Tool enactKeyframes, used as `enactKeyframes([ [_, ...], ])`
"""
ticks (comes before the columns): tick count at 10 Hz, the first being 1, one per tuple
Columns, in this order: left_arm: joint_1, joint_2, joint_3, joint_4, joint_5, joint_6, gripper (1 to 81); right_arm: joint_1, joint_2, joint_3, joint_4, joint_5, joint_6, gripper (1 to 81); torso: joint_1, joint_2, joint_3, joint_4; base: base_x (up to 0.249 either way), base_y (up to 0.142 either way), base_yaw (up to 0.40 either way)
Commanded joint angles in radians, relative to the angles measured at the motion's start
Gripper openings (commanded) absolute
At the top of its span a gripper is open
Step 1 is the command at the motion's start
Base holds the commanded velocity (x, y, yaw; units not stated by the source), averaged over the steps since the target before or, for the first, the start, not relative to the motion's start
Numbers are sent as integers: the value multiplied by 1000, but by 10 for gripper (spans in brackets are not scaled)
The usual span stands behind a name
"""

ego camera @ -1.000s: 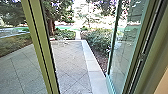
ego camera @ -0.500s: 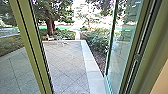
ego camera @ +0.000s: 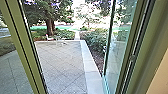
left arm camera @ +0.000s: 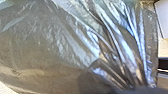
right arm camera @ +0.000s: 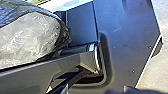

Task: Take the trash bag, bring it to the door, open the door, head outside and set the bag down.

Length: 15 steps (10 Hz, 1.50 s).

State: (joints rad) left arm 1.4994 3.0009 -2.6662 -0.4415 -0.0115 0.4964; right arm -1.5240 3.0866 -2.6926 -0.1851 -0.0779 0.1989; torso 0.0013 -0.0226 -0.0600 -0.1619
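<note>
The trash bag (left arm camera: 57, 45) is grey, thin and see-through, and looms large in the left wrist view. Its folds draw together tightly at my left gripper (left arm camera: 136, 88), which is shut on it. In the right wrist view the bag (right arm camera: 30, 35) bulges beside the robot's jointed bar, pale contents showing through. My right gripper (right arm camera: 96, 89) is open there, its two tips apart and nothing visible between them. Ahead in the head view, the glass door (ego camera: 120, 50) stands open on the right, with a green frame post (ego camera: 21, 47) on the left.
Beyond the doorway lies a paved yard (ego camera: 62, 60) with a pale stone border (ego camera: 88, 65) on its right. Bushes (ego camera: 95, 41) grow beside the border. Light outdoor furniture (ego camera: 60, 40) stands at the far edge, near a tree (ego camera: 50, 25). A tan wall (ego camera: 160, 80) is close on the right.
The head camera has moved: the left post and the door's frame both appear farther left, and more of the paving shows between them.
</note>
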Motion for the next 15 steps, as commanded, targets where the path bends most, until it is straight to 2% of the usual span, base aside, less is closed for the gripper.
enactKeyframes([
  [1, -44, 0, 3, 6, 62, 7, 10, 35, 20, 2, -16, -65, -13, 811, 0, 0, 0, 0, 0, -109, 0],
  [8, -44, 0, 5, 6, 62, 7, 10, 34, 23, 2, -17, -65, -13, 811, 0, 0, 0, 0, 0, -86, 0],
  [15, -44, 3, 5, 4, 61, 7, 10, 34, 23, 2, -17, -65, -13, 811, 0, 0, 0, 0, 0, 0, 0],
])
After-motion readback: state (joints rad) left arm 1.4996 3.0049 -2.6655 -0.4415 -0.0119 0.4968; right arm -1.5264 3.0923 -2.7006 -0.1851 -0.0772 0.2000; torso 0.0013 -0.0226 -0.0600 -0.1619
